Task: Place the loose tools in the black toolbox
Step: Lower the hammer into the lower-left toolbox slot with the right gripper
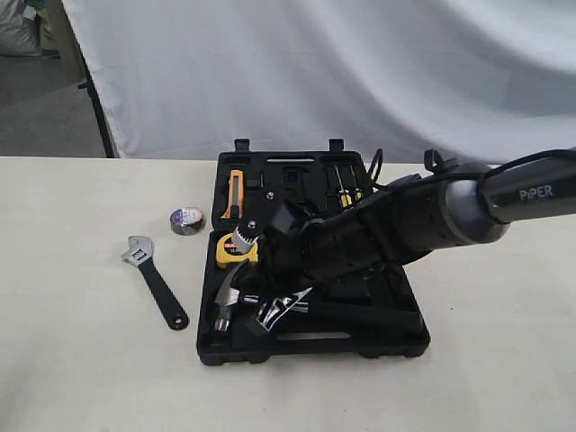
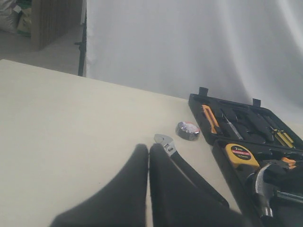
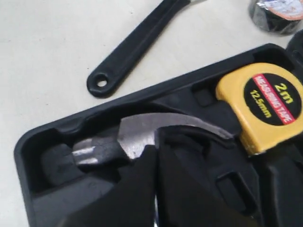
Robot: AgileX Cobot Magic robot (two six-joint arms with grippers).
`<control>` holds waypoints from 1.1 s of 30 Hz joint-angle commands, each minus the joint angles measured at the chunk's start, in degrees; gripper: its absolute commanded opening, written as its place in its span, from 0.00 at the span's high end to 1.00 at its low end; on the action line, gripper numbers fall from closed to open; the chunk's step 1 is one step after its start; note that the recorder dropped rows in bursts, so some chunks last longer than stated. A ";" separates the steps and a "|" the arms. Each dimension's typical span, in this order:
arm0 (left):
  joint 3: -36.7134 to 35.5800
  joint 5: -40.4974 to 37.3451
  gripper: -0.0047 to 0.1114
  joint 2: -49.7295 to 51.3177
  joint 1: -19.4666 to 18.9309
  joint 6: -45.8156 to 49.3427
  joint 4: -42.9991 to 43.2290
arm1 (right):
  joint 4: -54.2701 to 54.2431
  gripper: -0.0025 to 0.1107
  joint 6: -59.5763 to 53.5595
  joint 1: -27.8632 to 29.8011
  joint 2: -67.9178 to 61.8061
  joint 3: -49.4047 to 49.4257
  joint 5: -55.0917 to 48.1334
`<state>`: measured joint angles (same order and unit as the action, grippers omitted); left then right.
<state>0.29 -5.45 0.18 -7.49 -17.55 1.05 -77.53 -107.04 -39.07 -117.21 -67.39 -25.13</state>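
The black toolbox lies open on the table. The claw hammer rests in its near half, silver head at the left end. My right gripper reaches across and hovers just over that head, fingers shut with nothing visible between them. On the table left of the case lie the adjustable wrench and, farther back, the dark tape roll. My left gripper is shut and empty above the table, its tips well away from the wrench. It does not show in the exterior view.
A yellow tape measure sits in the case beside the hammer head. The far half holds an orange utility knife and screwdrivers. The right arm covers much of the case's middle. A white cloth hangs behind the table.
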 commanded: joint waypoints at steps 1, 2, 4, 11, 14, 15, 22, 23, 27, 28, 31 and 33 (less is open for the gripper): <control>0.15 0.41 0.95 -0.18 -1.45 -0.27 0.25 | -0.43 0.98 -2.71 -0.02 -1.29 -1.05 -3.67; 0.15 0.41 0.95 -0.18 -1.45 -0.27 0.25 | -0.43 0.98 -2.71 -0.02 -1.41 -1.05 -3.67; 0.15 0.41 0.95 -0.18 -1.45 -0.27 0.25 | -0.43 0.98 -2.71 -0.02 -1.03 -1.15 -3.67; 0.15 0.41 0.95 -0.18 -1.45 -0.27 0.25 | -2.64 0.98 -2.71 -0.02 -0.98 -2.50 3.67; 0.15 0.41 0.95 -0.18 -1.45 -0.27 0.25 | -3.09 0.98 -2.71 -0.02 -1.88 -2.56 3.69; 0.15 0.41 0.95 -0.18 -1.45 -0.27 0.25 | -3.09 0.98 -2.98 -0.02 -2.48 -2.56 3.69; 0.15 0.41 0.95 -0.18 -1.45 -0.27 0.25 | -3.19 0.98 -11.22 -1.68 -5.17 -2.56 0.54; 0.15 0.41 0.95 -0.18 -1.45 -0.27 0.25 | -3.07 0.98 -12.76 -1.93 -5.17 -2.56 -1.10; 0.15 0.41 0.95 -0.18 -1.45 -0.27 0.25 | -1.84 0.98 -14.69 -3.87 -4.89 -2.56 -3.58; 0.15 0.41 0.95 -0.18 -1.45 -0.27 0.25 | -1.84 0.98 -14.69 -4.28 -4.81 -2.56 -3.63; 0.15 0.41 0.95 -0.18 -1.45 -0.27 0.25 | 1.90 0.98 -14.69 -4.47 -4.33 -2.56 -4.13; 0.15 0.41 0.95 -0.18 -1.45 -0.27 0.25 | 4.82 0.98 -14.69 -4.47 -4.23 -2.56 -4.92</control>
<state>0.29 -5.45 0.18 -7.49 -17.55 1.05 -77.20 -121.31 -43.10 -121.74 -70.19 -26.54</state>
